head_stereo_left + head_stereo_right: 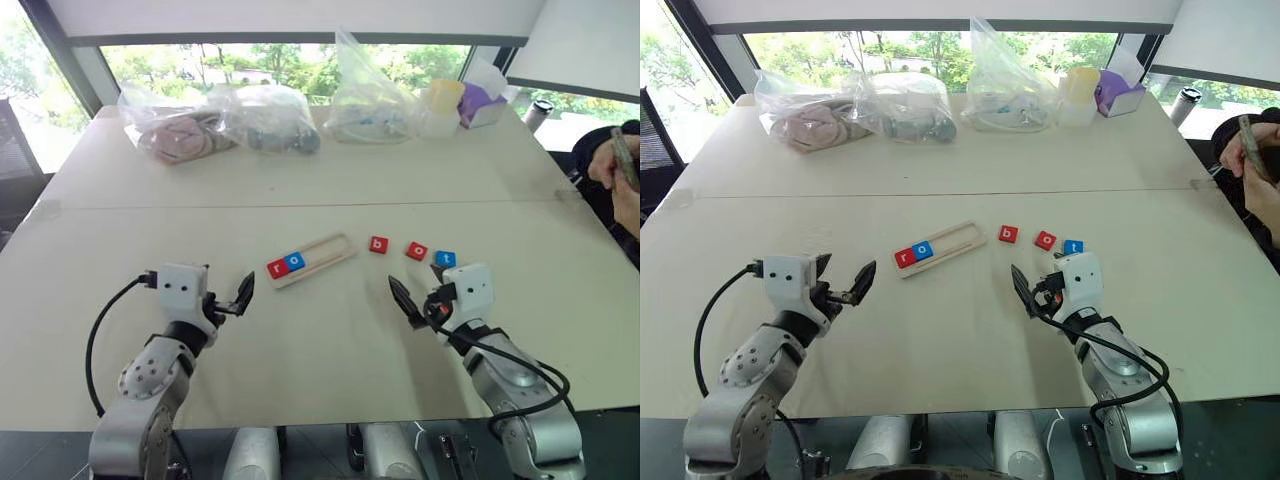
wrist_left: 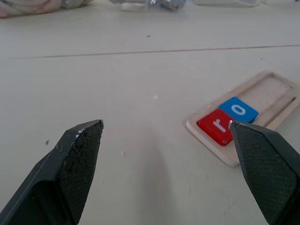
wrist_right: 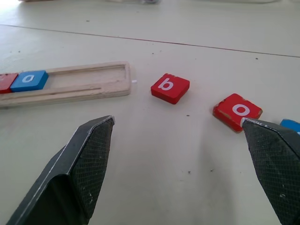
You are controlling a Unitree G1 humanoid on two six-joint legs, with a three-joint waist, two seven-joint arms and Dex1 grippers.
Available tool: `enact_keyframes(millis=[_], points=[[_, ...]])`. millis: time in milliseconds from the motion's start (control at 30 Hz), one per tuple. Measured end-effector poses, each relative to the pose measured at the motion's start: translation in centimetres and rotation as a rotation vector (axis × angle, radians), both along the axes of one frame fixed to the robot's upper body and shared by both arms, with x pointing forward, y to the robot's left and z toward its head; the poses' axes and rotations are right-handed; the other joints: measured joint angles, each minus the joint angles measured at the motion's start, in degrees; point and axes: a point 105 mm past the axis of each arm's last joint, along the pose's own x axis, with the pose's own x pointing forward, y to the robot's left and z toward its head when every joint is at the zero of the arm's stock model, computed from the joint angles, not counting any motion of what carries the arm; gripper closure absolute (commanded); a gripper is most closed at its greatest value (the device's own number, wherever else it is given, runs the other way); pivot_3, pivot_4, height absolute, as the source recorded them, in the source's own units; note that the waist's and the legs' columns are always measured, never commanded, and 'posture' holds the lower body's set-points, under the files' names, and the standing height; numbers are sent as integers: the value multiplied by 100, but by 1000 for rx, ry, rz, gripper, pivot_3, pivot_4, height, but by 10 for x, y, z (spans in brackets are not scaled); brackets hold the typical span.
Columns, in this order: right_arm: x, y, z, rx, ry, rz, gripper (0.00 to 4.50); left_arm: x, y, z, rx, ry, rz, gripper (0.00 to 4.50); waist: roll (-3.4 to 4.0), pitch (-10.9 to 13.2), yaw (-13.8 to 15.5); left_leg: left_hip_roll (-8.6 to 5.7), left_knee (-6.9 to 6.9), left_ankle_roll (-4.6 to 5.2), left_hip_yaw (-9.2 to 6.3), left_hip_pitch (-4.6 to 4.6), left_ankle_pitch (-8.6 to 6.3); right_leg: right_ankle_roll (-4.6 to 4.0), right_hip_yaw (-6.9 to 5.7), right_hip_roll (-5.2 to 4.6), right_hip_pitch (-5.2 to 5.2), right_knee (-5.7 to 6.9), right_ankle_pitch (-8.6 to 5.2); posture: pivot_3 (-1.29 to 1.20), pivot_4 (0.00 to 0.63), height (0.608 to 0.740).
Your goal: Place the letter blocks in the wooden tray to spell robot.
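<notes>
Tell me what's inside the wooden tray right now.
The wooden tray holds a red r block and a blue o block at its left end; the rest is bare wood. Nothing covers it.

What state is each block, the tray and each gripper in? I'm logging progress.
red r block: in tray
blue o block: in tray, beside r
wooden tray: three slots free
red b block: on table
red o block: on table
blue t block: on table
left gripper: open
right gripper: open

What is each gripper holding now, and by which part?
Nothing is held. The left gripper and right gripper are both open above the table.
</notes>
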Motion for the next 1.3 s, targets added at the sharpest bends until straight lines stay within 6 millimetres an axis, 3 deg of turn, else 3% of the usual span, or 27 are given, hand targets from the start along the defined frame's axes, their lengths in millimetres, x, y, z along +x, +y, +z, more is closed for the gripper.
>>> enact_keyframes(millis=[500,767,933,1300], points=[[7,4,4,-9,-28,-5,103,8,-12,17,-2,-64,-107,0,0,0,12,0,-3,1,1,-1,1,-2,0,1,-2,1,1,0,150,740],[7,1,5,-35,-32,13,103,2,-13,4,13,-21,-126,0,0,0,11,0,-7,1,1,-1,1,-10,0,2,-4,1,6,0,150,740],[8,-1,4,-50,-24,39,103,2,-12,7,42,-32,-155,0,0,0,12,0,-4,1,1,-1,0,-1,0,1,-4,1,1,0,150,740],[14,12,15,-113,-20,244,103,14,-14,10,166,-9,-428,0,2,2,13,1,-8,2,3,-2,1,-20,-1,4,-9,4,12,0,150,740]])
